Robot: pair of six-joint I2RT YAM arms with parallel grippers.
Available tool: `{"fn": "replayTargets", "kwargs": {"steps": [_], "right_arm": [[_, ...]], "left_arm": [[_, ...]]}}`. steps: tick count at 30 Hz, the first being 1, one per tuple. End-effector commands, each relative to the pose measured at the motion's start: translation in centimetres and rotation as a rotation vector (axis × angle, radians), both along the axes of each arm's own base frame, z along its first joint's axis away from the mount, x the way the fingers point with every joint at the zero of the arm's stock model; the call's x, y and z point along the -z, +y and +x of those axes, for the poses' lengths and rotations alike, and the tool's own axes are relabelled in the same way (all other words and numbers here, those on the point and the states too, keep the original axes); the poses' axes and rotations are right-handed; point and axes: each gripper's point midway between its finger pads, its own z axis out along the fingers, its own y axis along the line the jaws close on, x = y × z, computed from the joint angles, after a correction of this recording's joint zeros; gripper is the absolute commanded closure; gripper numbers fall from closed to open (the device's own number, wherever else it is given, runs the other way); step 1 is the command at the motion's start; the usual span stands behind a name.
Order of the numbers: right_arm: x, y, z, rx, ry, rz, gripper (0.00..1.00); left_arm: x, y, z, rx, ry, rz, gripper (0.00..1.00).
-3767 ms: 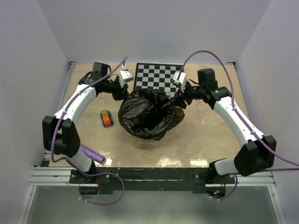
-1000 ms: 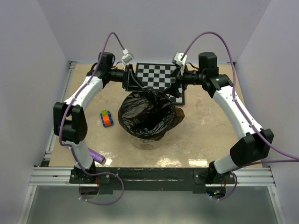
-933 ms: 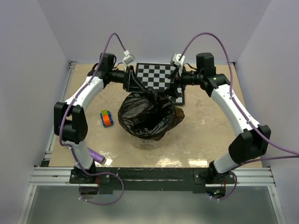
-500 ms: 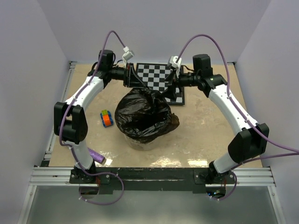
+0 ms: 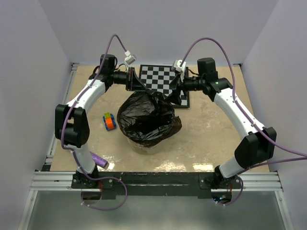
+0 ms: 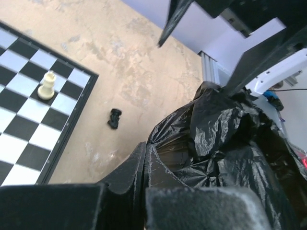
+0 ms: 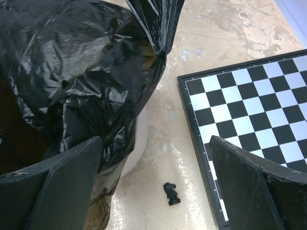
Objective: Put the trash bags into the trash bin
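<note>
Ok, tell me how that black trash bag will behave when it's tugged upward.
Probably floppy: the trash bag lies in crumpled folds over the trash bin, holding no shape. Likely very light, thin film, so it should stretch into a peak only where the left gripper pinches it. The glossy surface hints it may slip from a weak grip.

left pincer [image 6: 142, 154] clamped, right pincer [image 7: 156, 141] agape

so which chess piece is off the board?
The black piece: it sits on the table beside the chessboard, while the white piece stands on a board square.
</note>
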Motion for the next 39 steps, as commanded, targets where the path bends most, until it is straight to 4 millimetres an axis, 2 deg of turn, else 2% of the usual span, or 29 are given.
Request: {"fn": "replayTargets", "kwargs": {"steps": [1, 6, 12, 15, 18, 19, 21, 23, 25, 27, 28, 30, 32, 33, 34, 35, 36, 38, 39], "right_arm": [[-2.0, -0.4, -0.5, 0.004, -0.084, 0.008, 0.02], [-2.4, -0.6, -0.6, 0.009, -0.1, 0.003, 0.02], [-2.2, -0.9, -0.7, 0.019, -0.105, -0.016, 0.02], [-2.9, -1.0, -0.7, 0.021, -0.123, -0.013, 0.02], [-4.1, -0.9, -1.1, 0.002, -0.15, -0.006, 0.02], [-4.7, -0.6, -1.4, -0.015, -0.171, -0.009, 0.02], [-6.4, 0.1, -2.2, -0.04, -0.235, -0.02, 0.02], [-7.8, 1.3, -3.3, -0.07, -0.325, -0.053, 0.02], [-8.3, 3.1, -5.6, -0.149, -0.395, -0.094, 0.05], [-7.7, 4.6, -7.9, -0.23, -0.405, -0.133, 0.12], [-6.4, 6.3, -10.1, -0.327, -0.405, -0.167, 0.21], [-5.0, 7.4, -11.5, -0.398, -0.398, -0.206, 0.29], [-3.8, 8.2, -12.5, -0.469, -0.394, -0.251, 0.4], [-3.1, 8.6, -12.9, -0.504, -0.393, -0.273, 0.47], [-2.7, 8.9, -13.4, -0.538, -0.389, -0.289, 0.56], [-2.0, 9.2, -13.6, -0.566, -0.375, -0.308, 0.59], [-1.2, 9.6, -13.9, -0.592, -0.357, -0.328, 0.67], [0.4, 9.8, -14.3, -0.636, -0.322, -0.375, 0.77], [0.9, 10.2, -14.6, -0.653, -0.313, -0.388, 0.79]], "left_arm": [[1.9, 1.6, 0.6, -0.052, -0.056, 0.083, 1.0], [4.1, 2.7, -0.3, -0.062, -0.046, 0.119, 1.0], [7.5, 3.3, -3.3, -0.031, 0.01, 0.162, 1.0], [8.8, 3.8, -4.6, -0.015, 0.023, 0.177, 1.0], [9.1, 4.2, -4.9, -0.024, 0.03, 0.181, 1.0], [8.8, 4.5, -4.8, -0.035, 0.027, 0.183, 0.96], [7.9, 5.6, -3.9, -0.082, 0.004, 0.189, 0.78], [6.4, 7.7, -2.5, -0.165, -0.048, 0.202, 0.62], [4.6, 11.2, -1.3, -0.27, -0.111, 0.222, 0.53], [3.1, 14.5, -1.3, -0.347, -0.193, 0.274, 0.47], [2.2, 17.6, -3.1, -0.367, -0.328, 0.388, 0.41], [1.8, 18.2, -6.7, -0.285, -0.472, 0.494, 0.37], [0.7, 17.9, -11.0, -0.22, -0.63, 0.546, 0.38], [1.0, 17.6, -12.8, -0.211, -0.669, 0.556, 0.38], [0.4, 17.3, -14.6, -0.203, -0.751, 0.567, 0.38], [0.3, 16.7, -16.4, -0.17, -0.83, 0.561, 0.37], [0.0, 16.1, -18.1, -0.145, -0.91, 0.552, 0.36], [-0.3, 15.2, -20.2, -0.12, -1.02, 0.53, 0.33], [-0.4, 14.8, -20.9, -0.106, -1.063, 0.517, 0.33]]}}
